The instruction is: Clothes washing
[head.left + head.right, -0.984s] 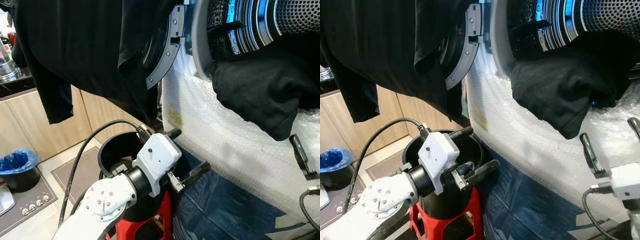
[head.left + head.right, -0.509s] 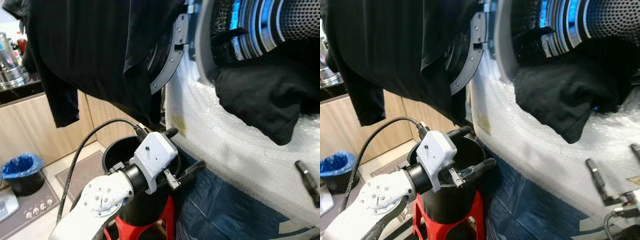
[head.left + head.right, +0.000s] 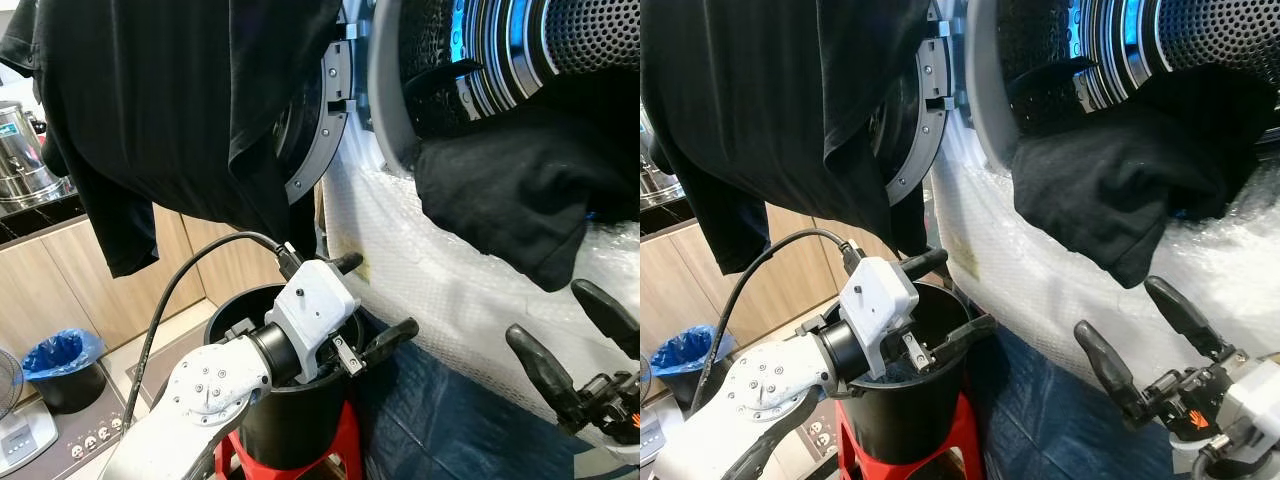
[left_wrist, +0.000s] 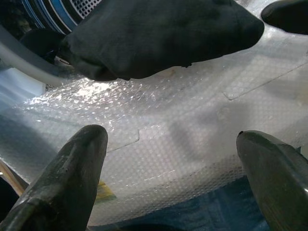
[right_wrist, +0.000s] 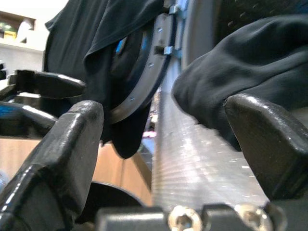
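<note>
our right gripper has come further into sight over the last second; before, we saw only its fingers, part of its white body and some cable low at the right edge. its fingers are spread wide and empty, just below the black garment that hangs out of the washing machine drum. we read this as lining up a grasp to push or lift that garment into the drum, so the loading is not finished.

our left gripper has barely shifted. it is spread wide too, holding nothing, over the rim of the black bucket, which stands on a red stool just beside the machine, below its open door.

a second black garment is draped over that door, above the bucket. inside the bucket we can make out a little dark blue cloth, but not how much. the drum's inside looks mostly bare metal behind the hanging garment. the machine's front is wrapped in bubble wrap.
</note>
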`<state>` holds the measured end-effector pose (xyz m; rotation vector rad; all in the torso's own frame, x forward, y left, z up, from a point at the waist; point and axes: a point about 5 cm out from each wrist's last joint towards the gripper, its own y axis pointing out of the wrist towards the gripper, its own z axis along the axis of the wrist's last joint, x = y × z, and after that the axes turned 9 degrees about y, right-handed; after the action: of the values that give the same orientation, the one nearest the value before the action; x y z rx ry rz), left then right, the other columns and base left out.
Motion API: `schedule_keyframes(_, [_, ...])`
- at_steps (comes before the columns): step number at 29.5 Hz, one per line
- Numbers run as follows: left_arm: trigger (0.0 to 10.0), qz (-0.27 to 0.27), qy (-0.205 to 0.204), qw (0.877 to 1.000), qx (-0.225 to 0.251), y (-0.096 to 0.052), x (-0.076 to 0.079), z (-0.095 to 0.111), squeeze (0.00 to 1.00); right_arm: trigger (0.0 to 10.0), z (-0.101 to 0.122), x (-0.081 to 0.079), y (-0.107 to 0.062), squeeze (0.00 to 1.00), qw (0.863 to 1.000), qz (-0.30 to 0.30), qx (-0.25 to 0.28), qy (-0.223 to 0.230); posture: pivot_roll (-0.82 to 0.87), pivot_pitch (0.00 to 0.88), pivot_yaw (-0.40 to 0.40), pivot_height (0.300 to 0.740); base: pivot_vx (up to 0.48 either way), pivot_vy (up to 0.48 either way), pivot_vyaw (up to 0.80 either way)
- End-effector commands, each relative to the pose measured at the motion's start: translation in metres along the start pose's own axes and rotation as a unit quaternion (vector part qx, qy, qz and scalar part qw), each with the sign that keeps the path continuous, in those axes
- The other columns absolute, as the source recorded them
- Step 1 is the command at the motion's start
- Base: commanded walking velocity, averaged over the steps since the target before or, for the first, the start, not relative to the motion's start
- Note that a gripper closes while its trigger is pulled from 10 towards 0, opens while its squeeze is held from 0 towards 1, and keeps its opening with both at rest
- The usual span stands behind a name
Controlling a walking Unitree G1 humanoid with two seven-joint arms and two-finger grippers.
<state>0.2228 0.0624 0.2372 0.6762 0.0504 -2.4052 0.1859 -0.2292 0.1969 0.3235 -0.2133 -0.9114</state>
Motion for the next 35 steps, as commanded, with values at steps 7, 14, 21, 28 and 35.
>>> schedule_keyframes(7, [10.0,0.001,0.011,1.000,-0.003,-0.001,-0.004,-0.002,0.00,10.0,-0.002,-0.022,0.007,0.00,0.995,0.089,-0.040,0.028,-0.07,0.000,0.047,0.740,0.000,0.000,0.00])
schedule_keyframes(14, [10.0,0.005,0.019,1.000,-0.008,-0.001,-0.004,-0.005,0.00,10.0,-0.003,-0.039,0.025,0.00,0.981,0.156,-0.107,0.032,-0.06,0.000,0.036,0.740,0.000,0.000,0.00])
schedule_keyframes(21, [10.0,0.013,0.025,0.999,-0.020,-0.001,-0.004,-0.009,0.00,10.0,0.000,-0.027,0.046,0.00,0.964,0.158,-0.215,0.002,-0.04,0.000,-0.004,0.740,0.000,0.000,0.00])
schedule_keyframes(28, [10.0,0.025,0.025,0.999,-0.027,-0.001,-0.003,-0.010,0.00,10.0,0.015,0.004,0.080,0.00,0.959,0.097,-0.265,-0.007,-0.03,0.000,-0.044,0.740,0.000,0.000,0.00])
schedule_keyframes(35, [10.0,0.033,0.016,0.999,-0.030,-0.002,0.002,-0.011,0.00,10.0,0.026,0.023,0.090,0.00,0.941,0.090,-0.325,-0.006,-0.02,0.000,-0.069,0.740,0.000,0.000,0.00])
